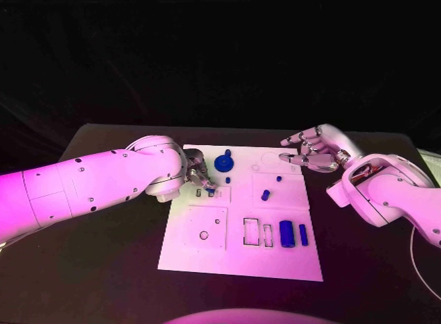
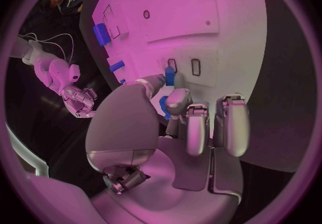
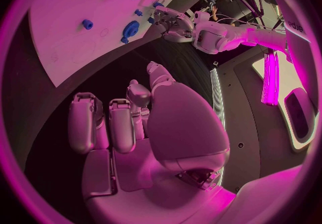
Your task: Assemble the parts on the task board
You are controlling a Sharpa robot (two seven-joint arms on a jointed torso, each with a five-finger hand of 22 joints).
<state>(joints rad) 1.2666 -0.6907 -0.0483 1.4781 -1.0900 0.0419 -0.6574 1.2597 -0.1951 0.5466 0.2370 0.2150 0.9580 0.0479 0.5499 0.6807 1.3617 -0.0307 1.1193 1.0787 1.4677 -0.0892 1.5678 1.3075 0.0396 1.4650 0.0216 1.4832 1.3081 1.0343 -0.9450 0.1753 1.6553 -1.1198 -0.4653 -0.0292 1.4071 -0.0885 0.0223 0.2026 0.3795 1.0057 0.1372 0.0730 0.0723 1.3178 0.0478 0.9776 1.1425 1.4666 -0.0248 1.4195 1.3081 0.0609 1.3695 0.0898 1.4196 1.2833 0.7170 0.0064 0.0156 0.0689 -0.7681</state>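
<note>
The white task board [image 1: 213, 253] lies mid-table. My left hand [image 1: 199, 178] hovers over its left half and pinches a small blue part [image 2: 169, 77] between thumb and a finger, right beside two narrow slots [image 2: 195, 67]. A round blue part [image 1: 225, 162] sits just beyond that hand. Two small blue pegs [image 1: 265, 195] stand on the board's right half. A blue cylinder [image 1: 286, 233] and a thin blue bar [image 1: 303, 234] lie beside empty recesses nearer to me. My right hand [image 1: 316, 150] floats off the board's far right corner, fingers apart, holding nothing.
The black table [image 1: 113, 270] surrounds the board with bare room on both sides. Two rectangular recesses [image 1: 251, 231] stand next to the cylinder. A square panel with a small hole [image 1: 202, 235] is on the near left. A thin cable [image 1: 423, 270] runs by my right arm.
</note>
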